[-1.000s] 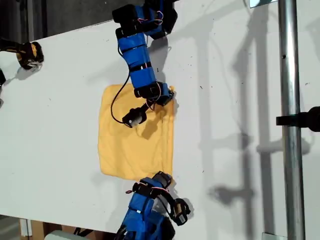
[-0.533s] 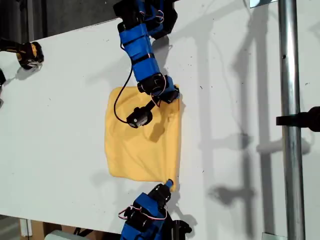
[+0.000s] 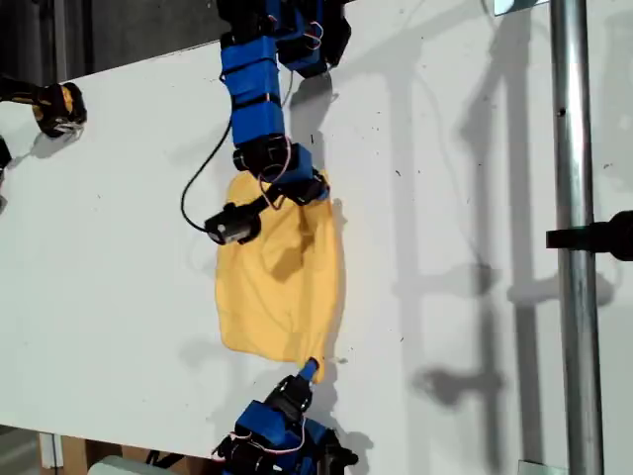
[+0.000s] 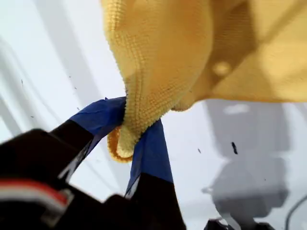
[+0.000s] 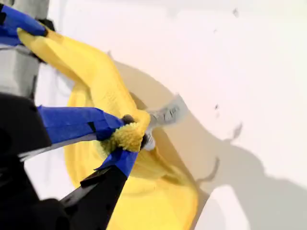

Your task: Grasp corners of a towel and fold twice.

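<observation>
Towel (image 3: 282, 287) bunched, corners (image 4: 125, 143) hidden in jaws

The white table (image 3: 119, 257) lies bare and wide on the exterior view's left of the towel (image 3: 282, 287), open to a pass until the small yellow-and-black object (image 3: 59, 107) near the far left edge. The towel, stretched between the far arm (image 3: 255, 99) and the near arm (image 3: 272, 435), bars the middle from far to near. A wrist camera (image 3: 227, 224) and its looping cable (image 3: 193, 188) hang out to the towel's left. Rightward, bare table runs to the upright metal pole (image 3: 572, 198) and its black clamp (image 3: 605, 236).
</observation>
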Robot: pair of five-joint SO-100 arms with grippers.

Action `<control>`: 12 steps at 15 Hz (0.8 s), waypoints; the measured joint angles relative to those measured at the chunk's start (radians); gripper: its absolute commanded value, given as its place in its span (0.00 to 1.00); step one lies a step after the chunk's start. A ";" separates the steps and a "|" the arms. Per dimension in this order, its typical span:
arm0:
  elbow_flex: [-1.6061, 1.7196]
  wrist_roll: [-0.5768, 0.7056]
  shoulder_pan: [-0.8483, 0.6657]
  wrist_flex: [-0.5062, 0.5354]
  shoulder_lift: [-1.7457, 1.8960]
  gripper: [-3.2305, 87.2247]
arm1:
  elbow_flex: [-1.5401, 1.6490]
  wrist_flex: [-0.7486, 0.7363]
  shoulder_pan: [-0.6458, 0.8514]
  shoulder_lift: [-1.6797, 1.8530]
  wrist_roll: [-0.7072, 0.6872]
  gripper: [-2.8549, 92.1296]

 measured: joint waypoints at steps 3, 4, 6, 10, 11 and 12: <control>0.044 0.130 -0.261 0.009 0.061 0.02 | 0.064 0.034 0.187 0.069 -0.002 0.03; 0.060 0.172 -0.341 0.008 0.061 0.02 | 0.083 0.028 0.245 0.071 -0.012 0.03; 0.081 0.244 -0.489 -0.023 0.063 0.02 | 0.098 0.021 0.337 0.071 -0.049 0.03; 0.066 0.347 -0.658 -0.127 -0.043 0.02 | 0.098 -0.041 0.517 0.071 -0.166 0.03; 0.048 0.368 -0.687 -0.169 -0.083 0.02 | 0.098 -0.058 0.565 0.071 -0.195 0.03; 0.021 0.391 -0.718 -0.210 -0.130 0.02 | 0.098 -0.083 0.612 0.071 -0.225 0.03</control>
